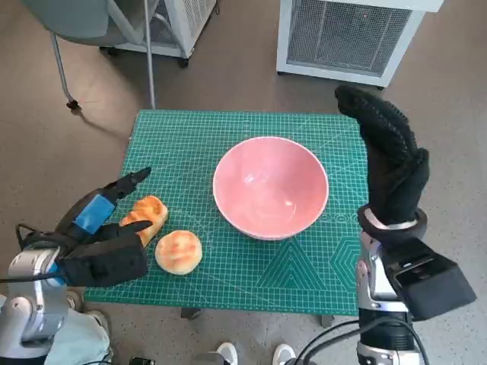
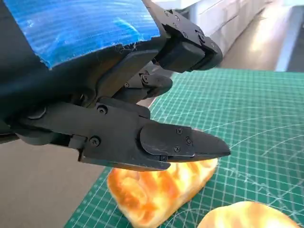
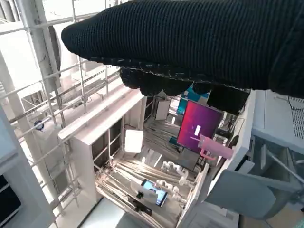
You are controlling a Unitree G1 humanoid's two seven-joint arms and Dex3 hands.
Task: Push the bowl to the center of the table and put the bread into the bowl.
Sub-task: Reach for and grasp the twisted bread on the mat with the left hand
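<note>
A pink bowl [image 1: 270,186] stands near the middle of the green cutting mat [image 1: 304,266]. Two pieces of bread lie at the mat's front left: a long golden loaf [image 1: 146,217] [image 2: 159,190] and a round bun [image 1: 179,252] [image 2: 247,217]. My left hand [image 1: 103,232] [image 2: 118,114] hovers just over the long loaf with its fingers spread and holds nothing. My right hand [image 1: 388,163] [image 3: 190,42] is raised upright beside the bowl's right side, fingers straight, empty and apart from the bowl.
The mat covers the small table. A white cabinet [image 1: 350,34] stands beyond the far edge, and a chair leg [image 1: 61,68] and a metal pole [image 1: 150,53] at the far left. Shoes [image 1: 251,354] show at the near edge.
</note>
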